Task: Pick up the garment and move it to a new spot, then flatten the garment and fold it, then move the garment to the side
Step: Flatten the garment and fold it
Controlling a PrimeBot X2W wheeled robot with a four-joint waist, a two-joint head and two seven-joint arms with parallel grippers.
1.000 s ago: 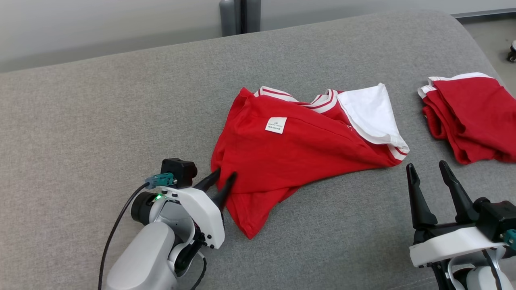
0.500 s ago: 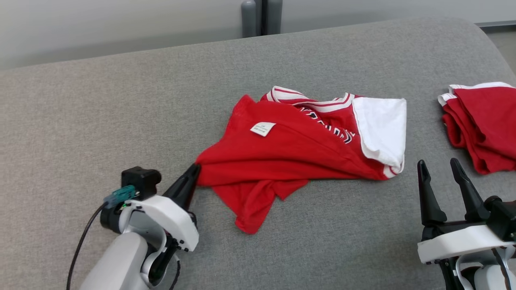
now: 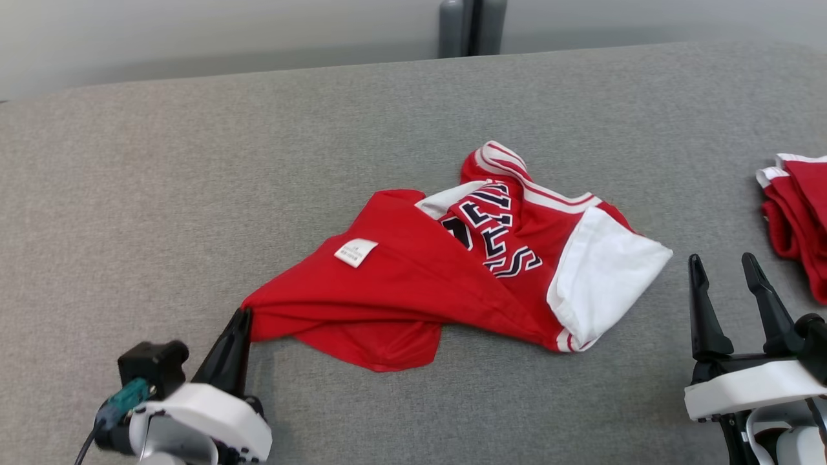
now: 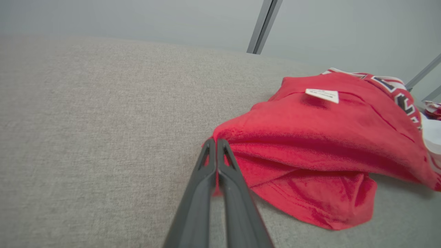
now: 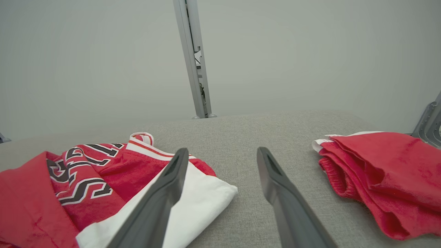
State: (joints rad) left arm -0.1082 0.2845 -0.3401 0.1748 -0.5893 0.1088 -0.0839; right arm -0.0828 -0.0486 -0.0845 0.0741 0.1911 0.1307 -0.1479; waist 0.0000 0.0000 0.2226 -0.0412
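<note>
A wide grey padded surface (image 3: 194,194) ran back to a pale wall, and the red garment (image 3: 400,290) lay crumpled near its middle. A white label (image 3: 356,252) faced up and a white sleeve (image 3: 601,278) was turned out toward the robot's right. A second red garment (image 3: 795,213) sat folded, well apart at the far right edge.

The step in hand looked to me like the flattening of the garment. To do it well, I reckoned the arm should pull the pinched corner outward, low enough for the rest of the cloth to stay on the surface. Lifted high, it would likely bunch up further. It should move slowly too, since so thin a bite on an edge could slip.

The left gripper (image 3: 240,316) had its fingers pressed together on the garment's near-left corner, red cloth nipped at the tips. The right gripper (image 3: 721,258) stood with its fingers wide apart, holding nothing, just beside the white sleeve without touching it.
</note>
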